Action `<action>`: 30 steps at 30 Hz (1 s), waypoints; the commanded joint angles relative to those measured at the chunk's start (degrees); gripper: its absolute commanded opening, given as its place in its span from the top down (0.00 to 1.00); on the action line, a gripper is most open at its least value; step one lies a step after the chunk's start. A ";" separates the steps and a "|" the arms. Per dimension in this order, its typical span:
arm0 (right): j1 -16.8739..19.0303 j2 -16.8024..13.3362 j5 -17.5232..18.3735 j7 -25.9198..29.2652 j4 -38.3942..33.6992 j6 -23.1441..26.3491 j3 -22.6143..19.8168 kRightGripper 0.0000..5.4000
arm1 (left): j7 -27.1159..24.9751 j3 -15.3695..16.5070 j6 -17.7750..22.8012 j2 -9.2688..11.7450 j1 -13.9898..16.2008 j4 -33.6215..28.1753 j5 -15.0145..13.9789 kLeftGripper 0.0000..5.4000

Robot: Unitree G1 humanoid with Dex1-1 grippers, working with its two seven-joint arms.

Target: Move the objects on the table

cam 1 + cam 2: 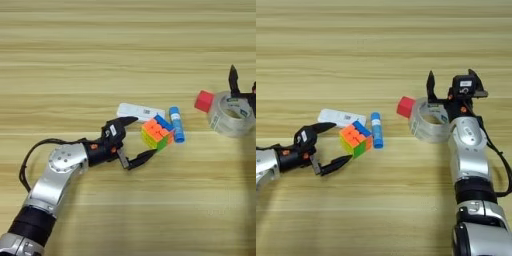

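Wide wooden surface (125,45) with light brown planks running side to side.

Near the middle, a multicoloured puzzle cube (157,133), lying flat on a face. Just behind and left of it, a flat white device (140,111) lying down. Right beside the cube on its right, a blue glue stick (176,124) lying flat, touching or almost touching the cube.

Left tool (136,141) low on the surface, just left of the cube. Two black fingers spread wide apart, one up by the white device, one down near the cube's lower corner. Nothing held between them. Silver left arm reaching in from the bottom left corner.

Further right, a clear tape roll (428,120) lying flat on the surface. Small red cube (405,107) right against its left side.

Right tool (452,84) at the tape roll, fingers spread apart, one at the roll's back rim, the other off to the right. Hard to tell if touching the roll. Silver right arm coming up from the bottom right.
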 commanded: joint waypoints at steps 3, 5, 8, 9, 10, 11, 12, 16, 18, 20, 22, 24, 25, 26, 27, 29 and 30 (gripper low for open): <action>-0.42 0.26 -0.03 -0.34 -0.32 -0.12 -0.09 0.00 | 0.38 -0.01 -0.81 -1.05 -2.89 2.73 0.80 0.00; -0.40 0.26 -0.03 -0.34 -0.33 -0.13 -0.10 0.00 | 0.49 0.08 -0.87 -1.41 -3.47 3.41 0.73 0.00; -0.34 0.27 -0.03 -0.38 -0.45 -0.11 -0.11 0.00 | 0.92 0.18 -0.92 -1.95 -4.20 4.35 0.76 0.00; -0.32 0.28 -0.03 -0.40 -0.49 -0.09 -0.10 0.00 | 1.04 0.22 -1.00 -2.09 -4.44 4.76 0.80 0.00; -0.31 0.29 -0.03 -0.40 -0.52 -0.09 -0.10 0.00 | 1.11 0.26 -1.07 -2.20 -4.61 5.07 0.82 0.00; -0.29 0.30 -0.04 -0.41 -0.56 -0.07 -0.09 0.00 | 1.12 0.31 -1.10 -2.26 -4.69 5.26 0.82 0.00; -0.27 0.30 -0.05 -0.42 -0.59 -0.06 -0.09 0.00 | 1.13 0.37 -1.14 -2.34 -4.77 5.47 0.82 0.00; -0.21 0.33 -0.06 -0.47 -0.71 -0.02 -0.09 0.00 | 1.11 0.43 -1.22 -2.52 -4.89 5.84 0.82 0.00; -0.20 0.34 -0.06 -0.50 -0.77 0.00 -0.08 0.00 | 1.12 0.37 -1.33 -2.57 -4.92 5.95 0.90 0.00; -0.21 0.37 -0.08 -0.52 -0.79 0.00 -0.05 0.00 | 1.39 0.33 -1.46 -2.57 -5.00 6.12 1.20 0.00; -0.21 0.40 -0.10 -0.54 -0.79 0.00 -0.03 0.00 | 1.47 0.33 -1.52 -2.58 -5.03 6.23 1.25 0.00; -0.22 0.42 -0.11 -0.56 -0.79 -0.01 -0.01 0.00 | 1.48 0.37 -1.55 -2.57 -5.06 6.31 1.19 0.00; -0.22 0.43 -0.12 -0.58 -0.79 -0.02 0.01 0.00 | 1.50 0.42 -1.56 -2.57 -5.08 6.37 1.16 0.00; -0.22 0.44 -0.12 -0.59 -0.80 -0.02 0.03 0.00 | 1.55 0.49 -1.55 -2.56 -5.09 6.42 1.11 0.00; -0.22 0.44 -0.11 -0.61 -0.80 -0.03 0.05 0.00 | 1.58 0.53 -1.56 -2.56 -5.10 6.46 1.08 0.00; -0.21 0.42 -0.08 -0.66 -0.78 -0.04 0.06 0.00 | 1.66 0.55 -1.56 -2.54 -5.11 6.54 1.08 0.00; -0.23 0.42 -0.07 -0.69 -0.76 -0.03 0.07 0.00 | 1.69 0.56 -1.55 -2.52 -5.14 6.58 1.07 0.00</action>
